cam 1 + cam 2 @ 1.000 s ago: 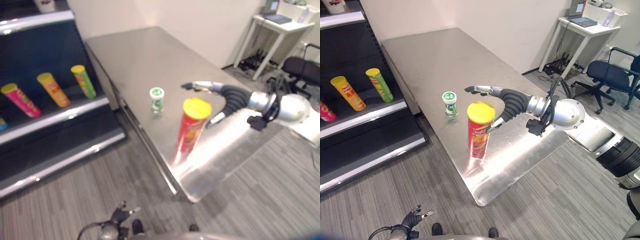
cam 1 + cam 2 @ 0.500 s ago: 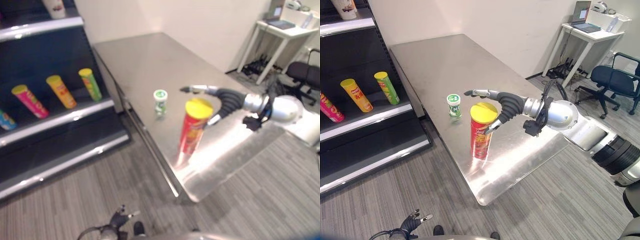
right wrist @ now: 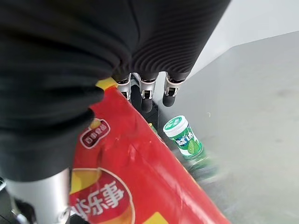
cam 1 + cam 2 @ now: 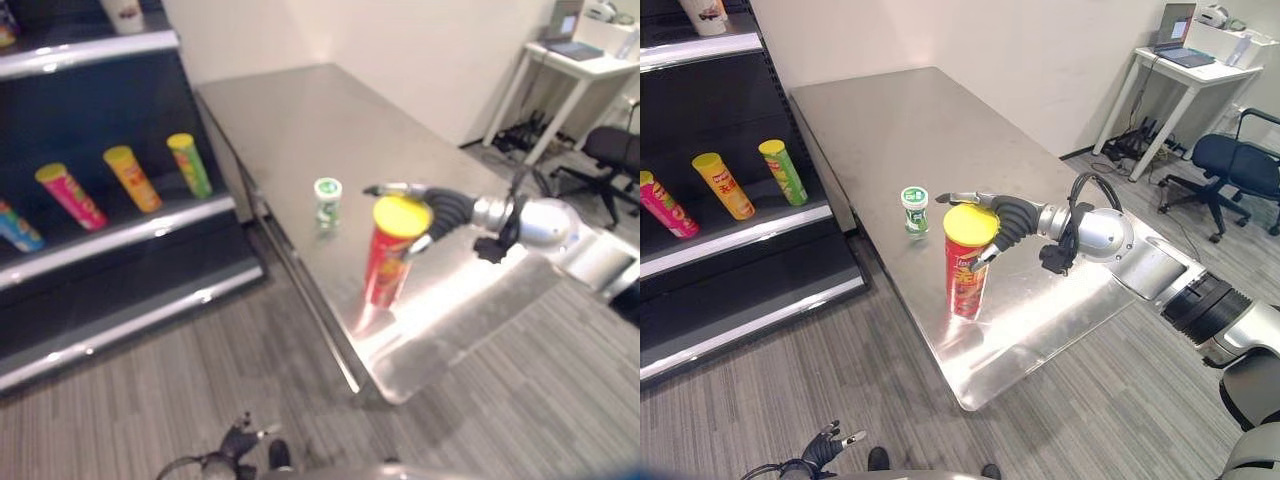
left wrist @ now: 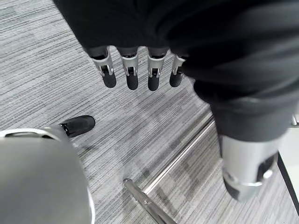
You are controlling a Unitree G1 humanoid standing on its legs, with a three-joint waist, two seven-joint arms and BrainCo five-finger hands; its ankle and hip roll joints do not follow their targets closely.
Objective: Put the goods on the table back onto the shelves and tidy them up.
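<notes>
R hand [image 4: 1002, 217] open, cupping red can [image 4: 968, 262].

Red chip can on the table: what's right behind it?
The open right robot hand is behind the red chip can, fingers past its yellow lid. The small green bottle stands apart. Contact is hidden.

At the frame's centre the table [image 4: 880, 120] looks like brushed, glossy steel, the red can [image 4: 968, 262] on it glossy with a smooth yellow plastic-looking lid, the floor [image 4: 790, 390] lower left matt ribbed carpet.
</notes>
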